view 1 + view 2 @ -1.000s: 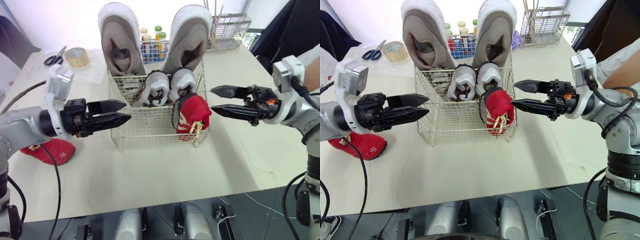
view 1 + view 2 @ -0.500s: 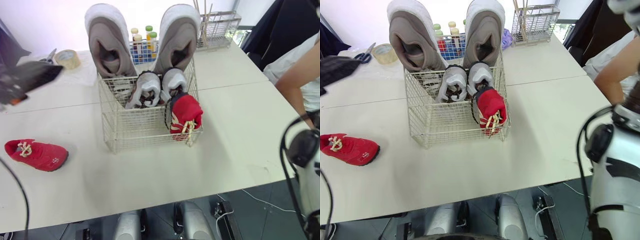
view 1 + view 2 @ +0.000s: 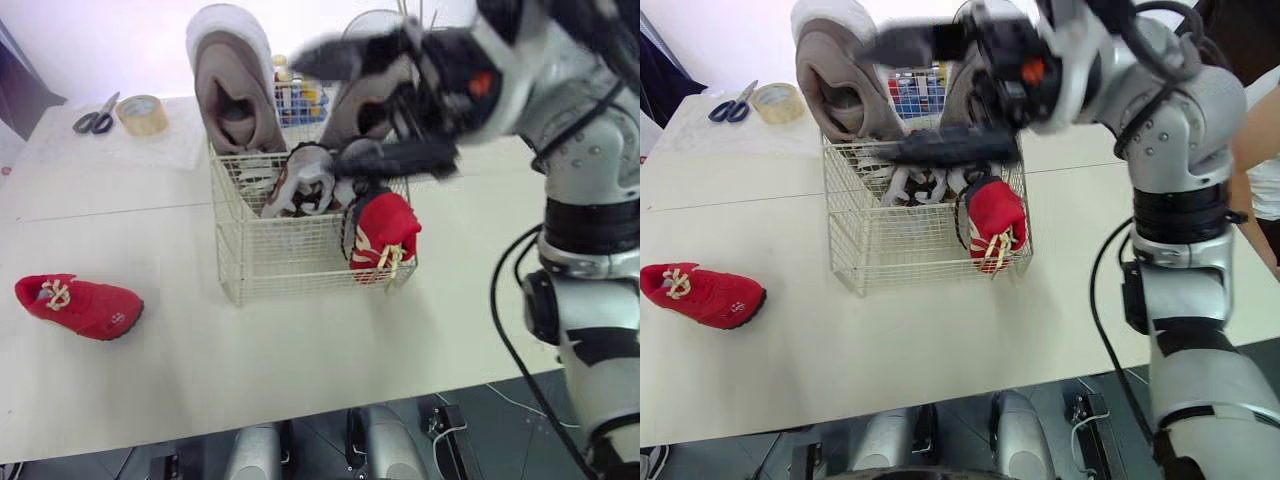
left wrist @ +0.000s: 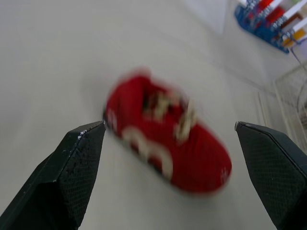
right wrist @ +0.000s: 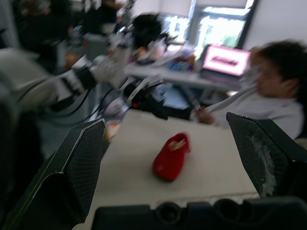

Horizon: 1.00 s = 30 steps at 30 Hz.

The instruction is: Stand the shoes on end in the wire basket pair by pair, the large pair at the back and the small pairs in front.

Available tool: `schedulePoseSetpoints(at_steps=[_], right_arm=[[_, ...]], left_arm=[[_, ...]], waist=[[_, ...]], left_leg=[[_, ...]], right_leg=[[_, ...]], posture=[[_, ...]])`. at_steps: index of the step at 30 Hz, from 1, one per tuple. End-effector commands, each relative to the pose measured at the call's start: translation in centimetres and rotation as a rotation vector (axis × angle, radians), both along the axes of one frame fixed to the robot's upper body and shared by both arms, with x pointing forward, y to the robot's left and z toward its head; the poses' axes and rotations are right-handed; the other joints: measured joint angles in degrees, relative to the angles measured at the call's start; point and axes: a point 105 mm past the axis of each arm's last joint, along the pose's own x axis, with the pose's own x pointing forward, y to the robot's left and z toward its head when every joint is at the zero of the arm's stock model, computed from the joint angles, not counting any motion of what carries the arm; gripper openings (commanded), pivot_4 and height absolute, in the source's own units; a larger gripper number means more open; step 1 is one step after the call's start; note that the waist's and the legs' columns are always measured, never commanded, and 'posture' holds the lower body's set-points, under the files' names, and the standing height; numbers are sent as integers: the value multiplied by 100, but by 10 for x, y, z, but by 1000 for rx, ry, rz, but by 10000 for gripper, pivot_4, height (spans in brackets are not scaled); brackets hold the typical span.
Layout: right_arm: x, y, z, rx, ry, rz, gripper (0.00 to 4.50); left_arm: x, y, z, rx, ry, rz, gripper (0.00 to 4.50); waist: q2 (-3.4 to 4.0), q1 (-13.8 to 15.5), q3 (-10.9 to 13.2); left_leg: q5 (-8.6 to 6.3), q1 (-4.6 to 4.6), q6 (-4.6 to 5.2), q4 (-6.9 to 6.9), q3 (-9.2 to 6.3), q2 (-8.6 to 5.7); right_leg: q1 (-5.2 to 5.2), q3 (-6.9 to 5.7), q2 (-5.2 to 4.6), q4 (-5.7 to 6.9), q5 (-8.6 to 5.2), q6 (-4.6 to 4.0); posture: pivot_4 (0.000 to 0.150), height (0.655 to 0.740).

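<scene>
The right hand point(image 3: 312, 115), a second ago level beside the wire basket point(image 3: 290, 255), has swung up across the basket's top in front of the large grey pair point(image 3: 228, 85), its fingers spread and empty. The left hand point(image 4: 166, 127) has left the basket's side and points open from the left toward the loose red shoe point(image 3: 78, 305), which lies unmoved on the desk point(image 3: 300, 350). The second red shoe point(image 3: 385, 235) stays upright at the basket's front right.

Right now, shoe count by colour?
Large beige shoes: 2
Small grey-white shoes: 2
Red shoes: 2, one in the wire basket, one loose on the table
Total: 6
</scene>
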Motion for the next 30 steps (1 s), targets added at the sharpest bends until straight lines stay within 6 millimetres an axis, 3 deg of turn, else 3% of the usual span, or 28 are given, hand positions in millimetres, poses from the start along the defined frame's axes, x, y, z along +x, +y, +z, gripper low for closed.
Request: schedulePoseSetpoints(at_steps=[1, 5, 8, 14, 28, 30], right_arm=[[-13, -3, 1, -51, -90, 76, 43836], [-15, -10, 2, -90, -104, 106, 43836], [-15, -11, 2, -94, -102, 108, 43836], [-13, -18, -3, -117, -57, 36, 43836], [-5, -24, -36, -169, -12, -181, 43836], [-1, -24, -40, -177, -23, -225, 45000]], left_arm=[[-1, -8, 17, 4, -96, 2, 45000], [17, -18, -5, -75, -111, 15, 45000], [27, -19, -8, -91, -126, 29, 45000], [58, 3, -15, -87, -132, 144, 45000], [86, 7, -34, -104, -96, 195, 45000], [89, 9, -35, -92, -102, 214, 39548]], waist=[[-17, 34, -10], [3, 33, -23], [-6, 3, -33], [-7, -20, -36], [-6, -10, -35], [-6, 1, -35]], left_leg=[[5, 0, -10, 0, -11, 1], [-5, 8, -27, -2, -56, 6], [-4, 7, -28, -3, -55, 6], [23, 2, -43, -12, -45, 7], [7, 1, -53, -15, -38, 3], [7, 1, -53, -15, -38, 3]], right_leg=[[1, -9, -3, 4, 1, -2], [-2, -31, -11, 4, 17, -55], [8, -28, -12, 11, 24, -51], [-2, -25, -16, 7, 26, -47], [-7, -24, -33, 1, 26, -48], [-7, -24, -34, 1, 26, -49]], posture=[[1500, 7400], [1500, 7400], [1500, 7400], [1500, 7400], [1500, 7400], [1500, 7400]])
